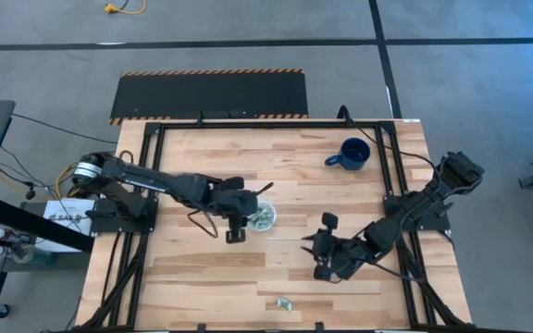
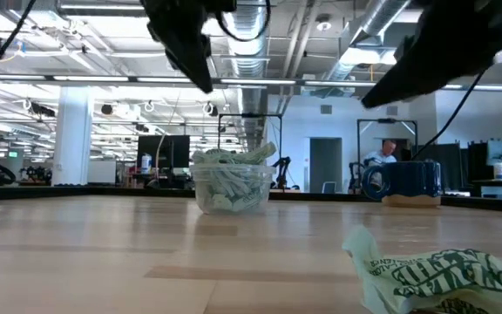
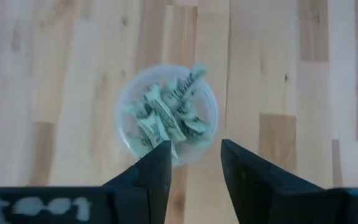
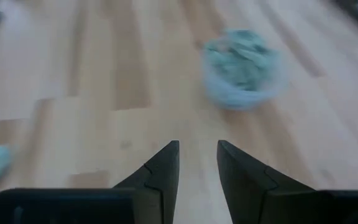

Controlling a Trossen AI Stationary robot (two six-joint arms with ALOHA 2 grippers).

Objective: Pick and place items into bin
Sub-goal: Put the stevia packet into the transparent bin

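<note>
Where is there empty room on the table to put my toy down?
The far strip between the cup and the blue mug is bare wood. So is the near left corner, left of the lone wrapper. The middle is crowded: the left pincer hangs over the cup, and the right pincer hovers close by.

Even, bright indoor illumination in all four views; sharpness varies by camera.

High view: the worktop (image 1: 276, 277) is uniformly lit, with only short soft shadows beneath the arms. Low view: rows of ceiling lights (image 2: 103, 39) glare in the room behind, so the arms appear as near-black silhouettes; the nearest wrapper (image 2: 434, 275) is fairly sharp, its printed letters clear. Left wrist view: the cup (image 3: 166, 115) is fairly sharp, the worktop grain slightly smeared. Right wrist view: heavily blurred throughout; the cup (image 4: 244, 68) is a hazy blotch.
</note>
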